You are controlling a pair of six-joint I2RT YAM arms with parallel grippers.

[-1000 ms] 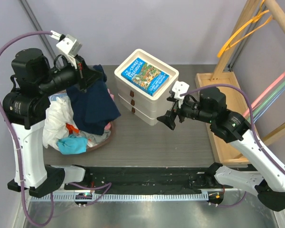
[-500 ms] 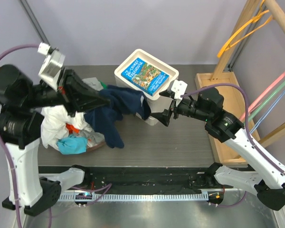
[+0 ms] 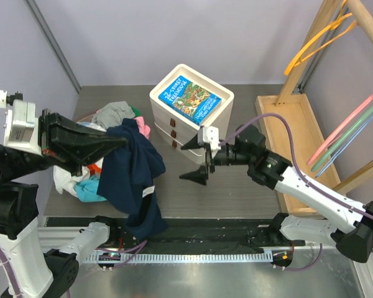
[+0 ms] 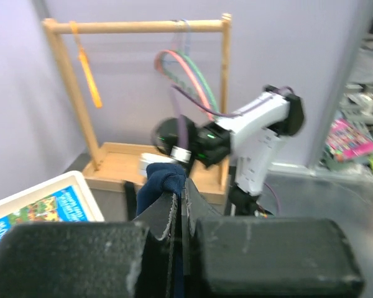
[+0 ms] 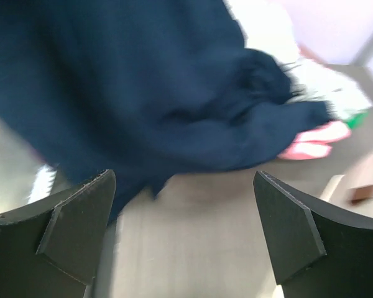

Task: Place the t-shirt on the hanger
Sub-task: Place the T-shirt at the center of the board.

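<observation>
The navy t-shirt [image 3: 133, 180] hangs from my left gripper [image 3: 123, 140], which is shut on a bunch of its cloth above the laundry pile. Its lower end drapes over the near table edge. In the left wrist view the jaws [image 4: 181, 195] pinch a navy fold [image 4: 165, 180]. My right gripper [image 3: 188, 162] is open and empty, a little right of the hanging shirt. In the right wrist view the shirt [image 5: 143, 93] fills the upper frame beyond the spread fingers [image 5: 74, 223]. The orange-yellow hanger [image 3: 311, 43] hangs on the wooden rack at the far right, also seen in the left wrist view [image 4: 87, 77].
A pile of white, grey, pink and turquoise garments [image 3: 81, 177] lies at the left. A white drawer box with a blue book on top [image 3: 193, 102] stands mid-table. The wooden rack base [image 3: 292, 143] and pink and green hangers [image 3: 351, 121] are at the right.
My left arm has swung toward the near edge and to the left, carrying the t-shirt off the pile so it hangs lower. My right gripper has moved left toward the shirt.
</observation>
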